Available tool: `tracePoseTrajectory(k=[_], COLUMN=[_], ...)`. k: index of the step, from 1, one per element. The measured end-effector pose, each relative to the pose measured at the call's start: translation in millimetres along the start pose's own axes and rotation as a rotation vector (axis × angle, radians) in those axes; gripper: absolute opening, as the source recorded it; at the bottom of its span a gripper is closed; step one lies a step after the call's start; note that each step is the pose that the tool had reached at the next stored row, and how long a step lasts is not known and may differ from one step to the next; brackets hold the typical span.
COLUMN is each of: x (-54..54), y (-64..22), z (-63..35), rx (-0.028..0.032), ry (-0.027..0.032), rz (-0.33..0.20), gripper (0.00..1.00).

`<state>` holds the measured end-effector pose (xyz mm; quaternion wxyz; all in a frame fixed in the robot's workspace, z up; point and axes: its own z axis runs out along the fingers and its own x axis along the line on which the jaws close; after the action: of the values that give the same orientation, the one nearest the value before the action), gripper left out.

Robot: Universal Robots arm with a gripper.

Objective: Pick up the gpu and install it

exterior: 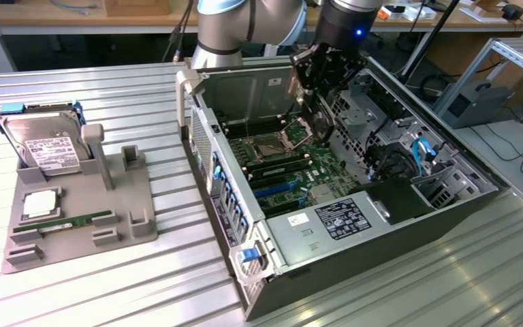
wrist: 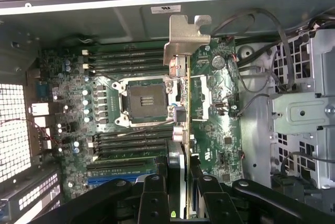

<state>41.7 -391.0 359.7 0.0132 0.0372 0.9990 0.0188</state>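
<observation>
The black gripper [wrist: 180, 182] clamps the thin dark silver-bracketed gpu [wrist: 184, 46] above the green motherboard [wrist: 220, 130] at the far end of the case, apparently just beside the square metal processor socket [wrist: 142, 98]. Lowered askew, it could scrape that socket, or seat crooked

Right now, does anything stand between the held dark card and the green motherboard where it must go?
Nothing visible does. The tool grips the thin dark expansion card with a silver bracket in open air above the green motherboard, close to the square processor socket.
</observation>
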Motion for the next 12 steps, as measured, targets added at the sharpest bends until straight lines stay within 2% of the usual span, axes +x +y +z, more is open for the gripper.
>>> tracePoseTrajectory(k=[9,11,12], x=[-6.3,-6.5,-6.5], y=[-3.5,-5.3,-5.4], z=[10.3,12.5,13.2], rx=[0.003,0.0036,0.0028], ry=[0.0023,0.0032,0.0047], rz=[-0.008,-0.033,-0.075], gripper=[0.27,0.27,0.27])
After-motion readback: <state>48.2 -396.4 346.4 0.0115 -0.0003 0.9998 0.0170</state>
